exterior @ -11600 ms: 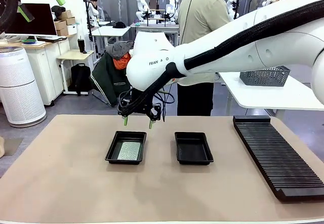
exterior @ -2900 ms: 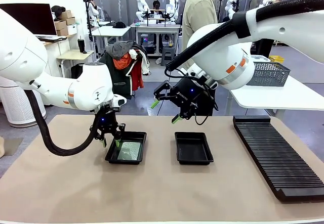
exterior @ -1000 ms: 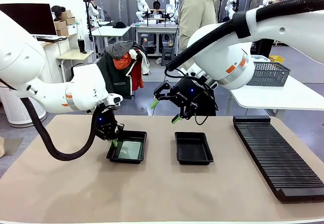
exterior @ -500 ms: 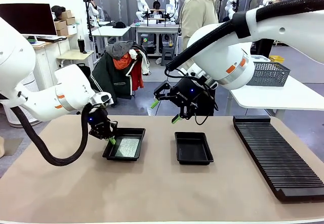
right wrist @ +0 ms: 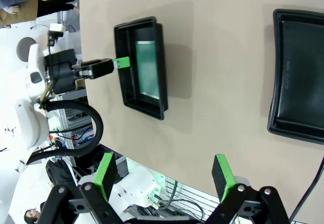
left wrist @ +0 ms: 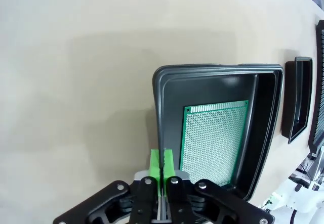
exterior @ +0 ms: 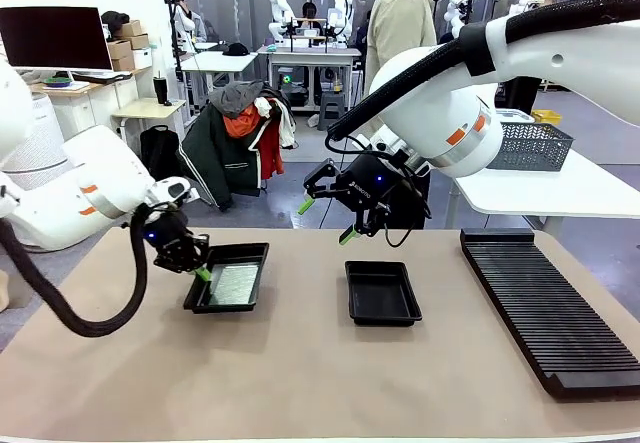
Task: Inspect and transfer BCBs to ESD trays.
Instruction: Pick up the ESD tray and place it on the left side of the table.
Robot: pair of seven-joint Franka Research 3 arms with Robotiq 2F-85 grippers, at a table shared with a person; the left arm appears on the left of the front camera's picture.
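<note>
- My left pincer (left wrist: 162, 159) was fully shut, its two green pads pressed together on the thin rim of the left tray (exterior: 245, 253), on that tray's outer long side.
- The board (left wrist: 212, 138) lay flat on the floor of that tray, its dotted green face up. It sat closer to the wall opposite my grip.
- The left tray was on the left half of the tan table (exterior: 300, 383), turned slightly askew. I could not tell whether its base sat flat on the table or was raised a little.
- My right pincer (exterior: 326, 220) was wide open and held nothing. It hung in the air up and to the left of the second tray (exterior: 383, 320) without touching it.
- The second tray lay near the middle of the table, well apart from the left one, with a bare black floor.
- The long ribbed rack (exterior: 550, 303) lay along the table's right side.
- A person (exterior: 400, 23) stood beyond the far edge, behind my right arm.
</note>
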